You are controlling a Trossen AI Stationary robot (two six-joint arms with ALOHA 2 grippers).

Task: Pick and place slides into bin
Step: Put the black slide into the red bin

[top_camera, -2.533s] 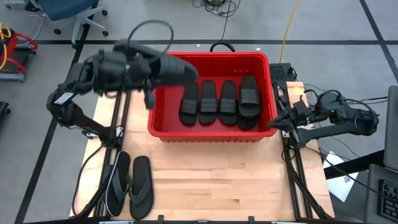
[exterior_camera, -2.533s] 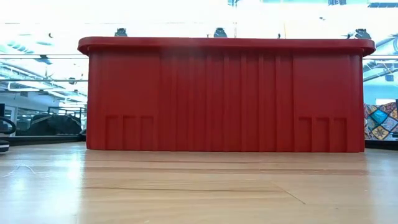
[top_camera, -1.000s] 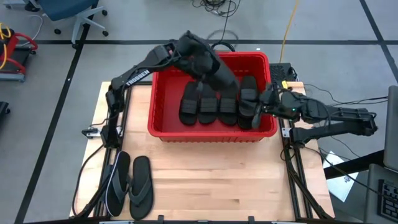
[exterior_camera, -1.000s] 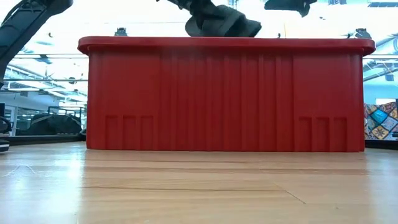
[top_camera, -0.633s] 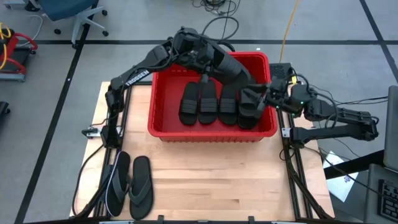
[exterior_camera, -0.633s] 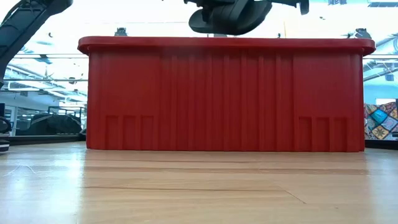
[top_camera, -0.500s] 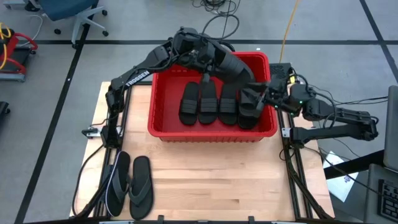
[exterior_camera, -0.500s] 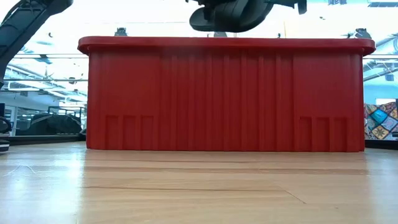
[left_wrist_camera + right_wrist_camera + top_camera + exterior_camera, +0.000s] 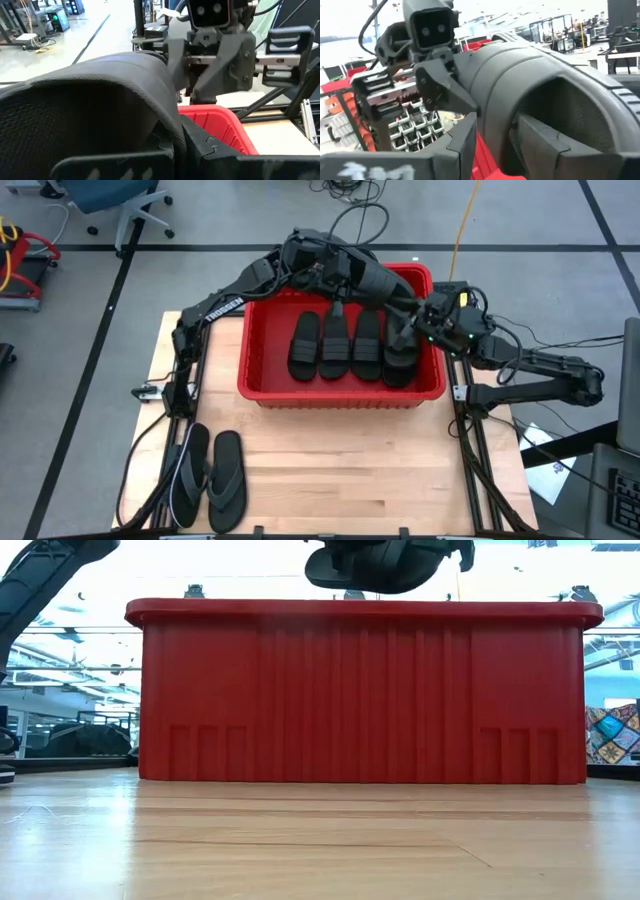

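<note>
My left gripper (image 9: 340,275) is shut on a black slide (image 9: 385,285) and holds it in the air above the far right part of the red bin (image 9: 250,380). My right gripper (image 9: 415,320) meets the slide's other end from the right. Its two fingers (image 9: 465,140) stand open, one on each side of the slide's edge (image 9: 530,70). Several black slides (image 9: 350,345) lie side by side on the bin's floor. In the low view the held slide (image 9: 375,565) hangs just over the bin's rim. My left gripper pinches the slide's left end (image 9: 465,65) between its two fingers, coming level from the table's left. The slide is lifted clear of the bin and lies roughly level, pointing toward the right arm. My right gripper: I cannot tell whether its fingers touch the slide.
Two black flip-flops (image 9: 210,475) lie side by side on the wooden table near its front left corner. The bin's near wall (image 9: 360,690) fills the low view. Bare table lies between the bin and the front edge.
My left gripper has carried the slide toward the table's right and far edges, over the bin's far right corner, and levelled it. My right gripper has moved up from above the bin's right side to the slide's free end.
</note>
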